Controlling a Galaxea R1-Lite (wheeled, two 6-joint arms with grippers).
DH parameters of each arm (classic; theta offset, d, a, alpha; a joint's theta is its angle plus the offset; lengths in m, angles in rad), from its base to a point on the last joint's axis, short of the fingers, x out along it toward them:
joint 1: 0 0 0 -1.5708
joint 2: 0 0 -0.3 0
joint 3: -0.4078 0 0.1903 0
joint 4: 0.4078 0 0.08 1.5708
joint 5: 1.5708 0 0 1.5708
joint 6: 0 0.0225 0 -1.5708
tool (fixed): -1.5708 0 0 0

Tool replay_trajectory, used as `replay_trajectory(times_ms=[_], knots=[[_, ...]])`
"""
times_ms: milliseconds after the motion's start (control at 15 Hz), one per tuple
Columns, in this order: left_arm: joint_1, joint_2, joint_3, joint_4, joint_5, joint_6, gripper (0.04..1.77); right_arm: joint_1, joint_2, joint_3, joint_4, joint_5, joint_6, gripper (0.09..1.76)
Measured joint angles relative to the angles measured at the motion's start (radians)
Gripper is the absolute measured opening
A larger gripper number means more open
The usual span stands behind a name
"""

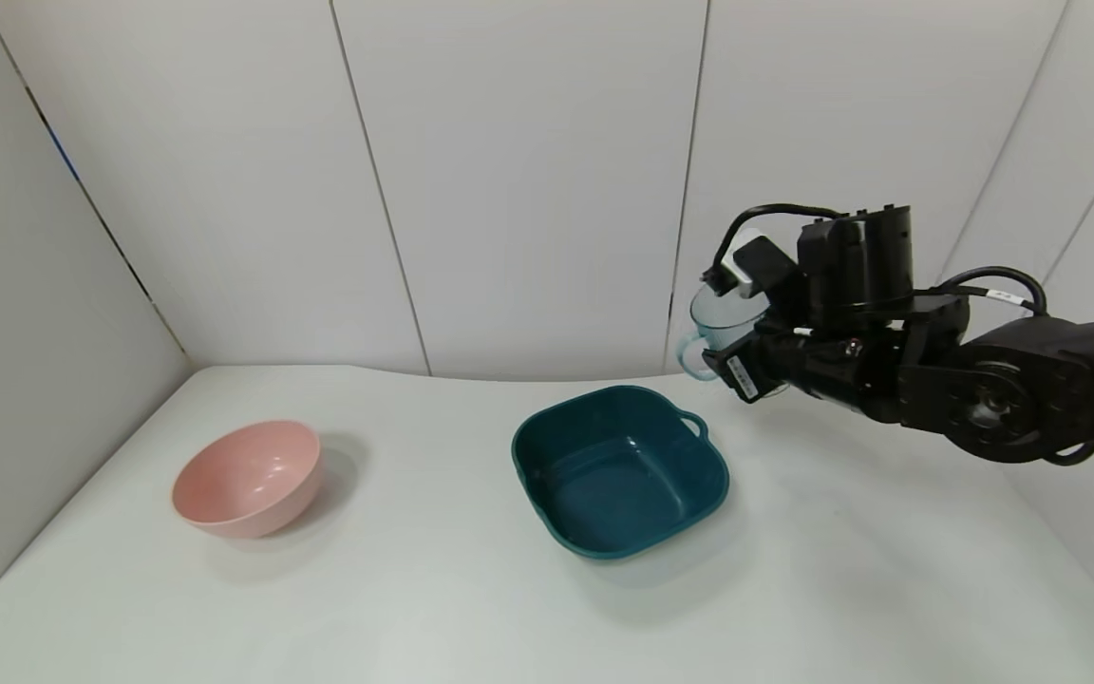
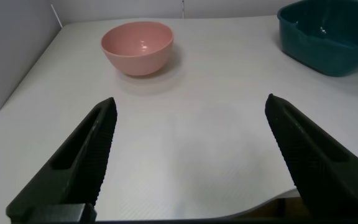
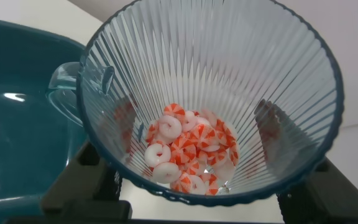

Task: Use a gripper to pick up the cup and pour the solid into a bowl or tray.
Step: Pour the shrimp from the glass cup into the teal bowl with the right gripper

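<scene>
Ribbed and translucent, the cup [image 3: 210,99] fills the right wrist view, clamped between the jaws of the right gripper [image 1: 746,356], with the solid [image 3: 188,152] heaped at its bottom. It is held in the air, near upright, above the table [image 1: 414,608] just past the dish's [image 1: 618,470] far right corner, where the loop handle sits. What matters for the pour is that offset: the dish lies below and toward the robot's left of the cup, so the mouth must tip that way, and probably shift over it first. Further left stands the pink bowl [image 1: 248,478], well apart. Low at the table's near edge, the left gripper [image 2: 188,165] hangs idle, jaws spread wide.
</scene>
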Motion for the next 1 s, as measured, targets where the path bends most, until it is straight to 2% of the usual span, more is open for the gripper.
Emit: replay_trajectory(times_ms=[533,1000], knots=[[0.000,0.000,0.000,0.000,0.000,0.000,1.72,0.112,0.087,-0.049,0.147,-0.253,-0.110,1.35],[0.000,0.000,0.000,0.000,0.000,0.000,1.72,0.169,0.147,-0.171,0.315,-0.435,-0.171,1.35]])
